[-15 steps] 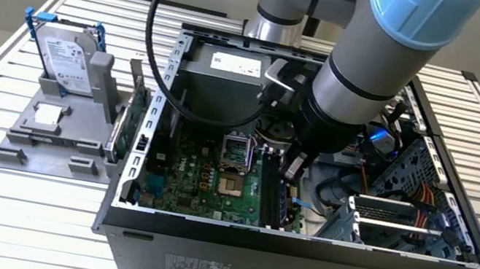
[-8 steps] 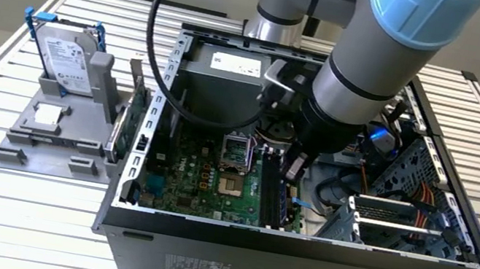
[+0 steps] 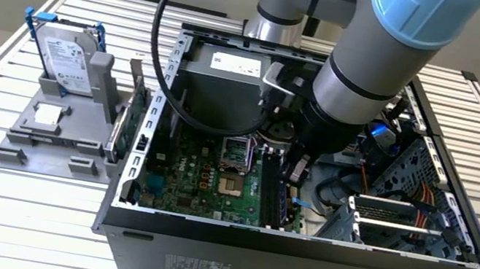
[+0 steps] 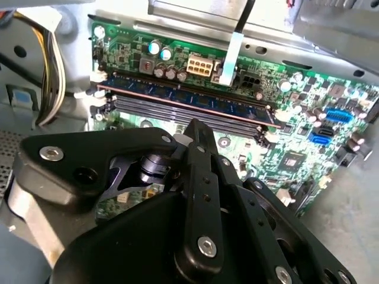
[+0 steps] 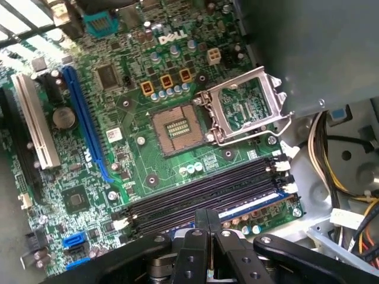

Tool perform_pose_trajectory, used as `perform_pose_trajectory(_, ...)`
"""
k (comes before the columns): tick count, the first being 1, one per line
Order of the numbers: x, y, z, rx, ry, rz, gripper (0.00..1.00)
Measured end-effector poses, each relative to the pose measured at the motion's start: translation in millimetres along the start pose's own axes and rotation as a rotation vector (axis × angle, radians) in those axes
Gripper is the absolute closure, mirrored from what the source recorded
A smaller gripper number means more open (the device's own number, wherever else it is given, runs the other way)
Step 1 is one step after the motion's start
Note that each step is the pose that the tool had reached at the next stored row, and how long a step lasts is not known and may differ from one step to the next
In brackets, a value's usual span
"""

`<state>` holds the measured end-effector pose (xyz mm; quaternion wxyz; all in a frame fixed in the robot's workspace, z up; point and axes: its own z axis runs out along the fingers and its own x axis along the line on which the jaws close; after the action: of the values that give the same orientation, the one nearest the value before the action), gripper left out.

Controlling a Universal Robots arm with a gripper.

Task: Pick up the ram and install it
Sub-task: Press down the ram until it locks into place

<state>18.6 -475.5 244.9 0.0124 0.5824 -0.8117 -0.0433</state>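
Observation:
The ram [image 4: 189, 99], a thin bluish stick with dark chips, stands on edge in the outermost of the motherboard's black slots [image 4: 177, 112], with white clips at both ends. In the first wrist view a short stretch of the ram [image 5: 256, 205] shows beside the black fingers. My gripper [image 4: 194, 125] hangs close above the slots with its two fingers pressed together and nothing between them. The exterior view shows the gripper [image 3: 294, 177] lowered inside the open computer case, over the slots by the motherboard's edge.
The open processor socket [image 5: 177, 127] lies beside the slots. A drive cage [image 3: 402, 222] and cable bundles [image 3: 372, 139] crowd the case on the exterior view's right. Outside the case, a grey stand [image 3: 52, 138] holds a silver hard drive [image 3: 66, 56] and a green card [image 3: 128, 126].

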Motion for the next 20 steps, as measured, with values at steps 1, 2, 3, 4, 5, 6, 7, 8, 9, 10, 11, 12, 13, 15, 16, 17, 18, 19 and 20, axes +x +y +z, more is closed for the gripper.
perform_pose_trajectory(1,0.0,0.0,0.0,0.0,0.001,-0.013,1.0)
perform_pose_trajectory(2,0.0,0.0,0.0,0.0001,0.002,-0.028,1.0)
perform_pose_trajectory(3,0.0,0.0,0.1,0.0007,0.003,-0.044,1.0)
perform_pose_trajectory(4,0.0,-0.1,0.1,0.0015,0.0039,-0.059,1.0)
perform_pose_trajectory(5,0.0,-0.1,0.1,0.0024,0.0048,-0.074,1.0)
perform_pose_trajectory(6,0.0,0.0,0.1,0.0034,0.0055,-0.089,1.0)
perform_pose_trajectory(7,0.0,0.0,0.2,0.0046,0.0062,-0.102,1.0)
perform_pose_trajectory(8,0.0,0.0,0.2,0.006,0.0068,-0.116,1.0)
perform_pose_trajectory(9,0.0,0.0,0.2,0.0074,0.0075,-0.13,1.0)
perform_pose_trajectory(10,0.0,-0.1,0.3,0.0088,0.008,-0.144,1.0)
perform_pose_trajectory(11,0.0,-0.1,0.3,0.0105,0.0086,-0.158,1.0)
perform_pose_trajectory(12,0.0,-0.1,0.4,0.0123,0.009,-0.171,1.0)
perform_pose_trajectory(13,0.0,0.0,0.4,0.0146,0.0092,-0.184,1.0)
perform_pose_trajectory(15,0.0,-0.1,0.6,0.0202,0.0095,-0.206,1.0)
perform_pose_trajectory(16,0.0,-0.1,0.8,0.0229,0.0095,-0.216,1.0)
perform_pose_trajectory(17,0.0,-0.1,0.9,0.0255,0.0096,-0.224,1.0)
perform_pose_trajectory(18,-0.1,-0.1,1.2,0.0278,0.0095,-0.231,1.0)
perform_pose_trajectory(19,-0.2,-0.1,1.5,0.03,0.0094,-0.238,1.0)
perform_pose_trajectory(20,-0.2,-0.2,1.8,0.0318,0.0092,-0.244,1.0)
